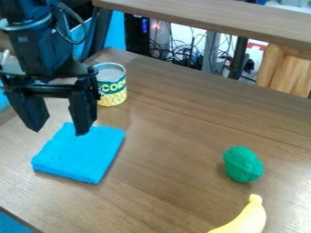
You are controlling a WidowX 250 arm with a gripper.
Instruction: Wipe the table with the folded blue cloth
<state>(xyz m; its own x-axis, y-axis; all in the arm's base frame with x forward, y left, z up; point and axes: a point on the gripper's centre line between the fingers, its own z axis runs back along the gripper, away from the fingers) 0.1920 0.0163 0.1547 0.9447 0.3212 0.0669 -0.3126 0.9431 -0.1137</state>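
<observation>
Gripper (59,129): upper left of view, fingers spread wide, nothing between them, tips pointing down. Nearest thing under it is the blue cloth; contact not clear from here.

Cloth (82,155): folded flat, toward the desk's left side, between its far-left corner and its near-left edge. Soft and low, so likely needs a deep, near-vertical approach: tips down to just about desk (173,150) level, one each side of a fold or a raised edge, then a slow close. Too high = probably skims the top layer only; pressing hard = may drag the stack or scrape the wood. Best to take in all layers so it doesn't unfold.

Can (111,88): upright, near the desk's far-left corner, just beyond the cloth. Main hazard, close to one finger in view; keep the approach straight and any sideways shift away from it, else it could tip.

Green lump (243,164): right part of desk, well apart from cloth. Roundish, could roll if brushed.

Yellow banana (249,219): near side, lower right, cut off by view, near the green lump. Not in the way of work at the cloth.
</observation>
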